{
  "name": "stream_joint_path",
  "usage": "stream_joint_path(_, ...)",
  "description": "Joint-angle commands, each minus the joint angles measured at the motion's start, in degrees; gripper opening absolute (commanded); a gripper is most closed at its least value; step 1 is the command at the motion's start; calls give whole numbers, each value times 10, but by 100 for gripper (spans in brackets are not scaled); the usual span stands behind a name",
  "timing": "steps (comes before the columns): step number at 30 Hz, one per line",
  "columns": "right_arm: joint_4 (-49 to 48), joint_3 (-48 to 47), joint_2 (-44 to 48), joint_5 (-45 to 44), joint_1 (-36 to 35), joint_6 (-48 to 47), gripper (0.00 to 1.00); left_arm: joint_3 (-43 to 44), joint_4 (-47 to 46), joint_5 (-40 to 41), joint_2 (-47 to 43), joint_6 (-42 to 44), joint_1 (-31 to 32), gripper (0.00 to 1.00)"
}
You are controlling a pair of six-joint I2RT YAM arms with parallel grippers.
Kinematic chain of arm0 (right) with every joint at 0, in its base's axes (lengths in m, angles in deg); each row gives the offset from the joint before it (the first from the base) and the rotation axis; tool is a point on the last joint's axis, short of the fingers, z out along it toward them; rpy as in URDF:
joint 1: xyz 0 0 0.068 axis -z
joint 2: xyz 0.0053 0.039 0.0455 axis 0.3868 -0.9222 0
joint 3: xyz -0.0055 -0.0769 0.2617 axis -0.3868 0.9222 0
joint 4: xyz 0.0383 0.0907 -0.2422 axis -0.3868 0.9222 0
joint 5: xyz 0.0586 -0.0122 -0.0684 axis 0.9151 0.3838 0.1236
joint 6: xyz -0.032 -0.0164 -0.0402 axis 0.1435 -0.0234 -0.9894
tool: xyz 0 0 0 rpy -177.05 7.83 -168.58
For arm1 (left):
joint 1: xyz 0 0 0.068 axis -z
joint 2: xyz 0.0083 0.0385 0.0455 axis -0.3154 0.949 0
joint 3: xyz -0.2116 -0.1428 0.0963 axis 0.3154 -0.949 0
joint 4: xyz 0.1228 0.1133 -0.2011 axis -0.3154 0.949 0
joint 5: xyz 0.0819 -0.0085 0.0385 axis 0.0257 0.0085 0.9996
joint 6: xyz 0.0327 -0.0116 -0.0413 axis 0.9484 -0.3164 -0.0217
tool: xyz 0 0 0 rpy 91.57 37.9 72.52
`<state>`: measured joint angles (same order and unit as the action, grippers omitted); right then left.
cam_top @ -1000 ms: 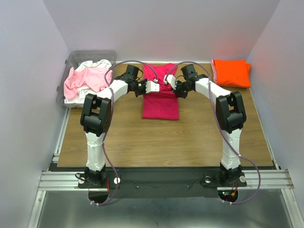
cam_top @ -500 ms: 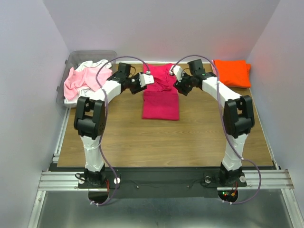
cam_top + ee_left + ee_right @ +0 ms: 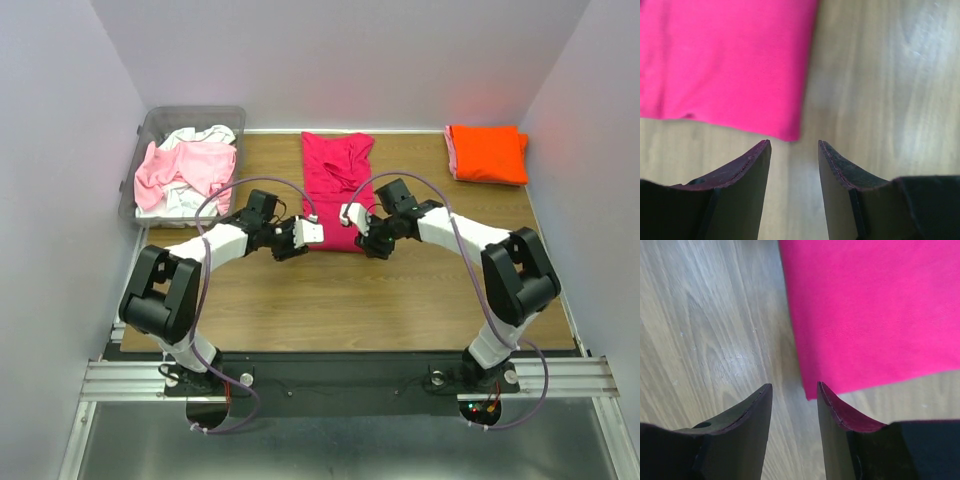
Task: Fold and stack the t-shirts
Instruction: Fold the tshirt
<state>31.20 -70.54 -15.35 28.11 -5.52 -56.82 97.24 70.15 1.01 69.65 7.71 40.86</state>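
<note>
A deep magenta t-shirt [image 3: 338,175] lies as a long folded strip on the wooden table [image 3: 420,290], running from the back edge towards the middle. My left gripper [image 3: 314,232] hovers low at its near left corner, open, with only bare wood between the fingers. In the left wrist view the t-shirt's [image 3: 725,60] corner lies just ahead of the left gripper [image 3: 794,146]. My right gripper [image 3: 348,215] is at the near right corner, also open and empty. In the right wrist view the t-shirt's [image 3: 875,310] corner touches the inner fingertip of the right gripper [image 3: 794,387]. A folded orange t-shirt [image 3: 487,153] lies at the back right.
A clear plastic bin [image 3: 158,125] stands at the back left, holding crumpled pale pink [image 3: 185,165] and white [image 3: 200,135] t-shirts. Pale walls close in the table on three sides.
Both grippers have let go of the magenta t-shirt near its middle, opened, and drawn back towards me to its near corners.
</note>
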Motion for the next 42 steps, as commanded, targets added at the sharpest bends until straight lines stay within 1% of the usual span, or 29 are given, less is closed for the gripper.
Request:
stream_joint_path(1,-46,2,-25,-6,1,-8,46,-2,-30,6,4,20,12,54)
stream_joint_path(5,-75,3,-46,-17,-3,-7,45,15,-31,21,33,25,14,54)
stream_joint_path(9,-78,-5,-62,-26,-3,-15,45,36,-11,26,58,25,14,54)
stream_joint_path(14,-79,5,-78,-33,-3,-29,38,56,11,29,84,22,18,52)
stream_joint_path(18,-82,12,-86,-45,-3,-33,29,83,21,43,113,3,20,47)
stream_joint_path(19,-83,12,-87,-48,-3,-33,21,92,29,44,120,2,20,38)
stream_joint_path(21,-84,9,-88,-57,-3,-29,9,99,37,42,126,5,20,26)
stream_joint_path(22,-84,7,-87,-58,-3,-26,1,99,43,40,122,12,21,14)
stream_joint_path(23,-83,6,-86,-62,-3,-19,1,99,44,36,117,13,20,9)
stream_joint_path(24,-83,5,-80,-63,-3,-16,1,100,50,30,106,13,20,0)
stream_joint_path(26,-81,5,-54,-64,-3,-2,1,108,63,24,92,8,20,0)
stream_joint_path(30,-72,6,2,-76,-3,31,1,153,114,8,58,-10,20,0)
stream_joint_path(36,-24,-40,48,-110,6,37,1,214,183,11,29,-5,14,0)
stream_joint_path(40,13,-55,79,-112,7,32,1,209,210,6,3,3,20,0)
stream_joint_path(42,47,-58,93,-97,6,34,1,183,216,5,-22,7,32,0)
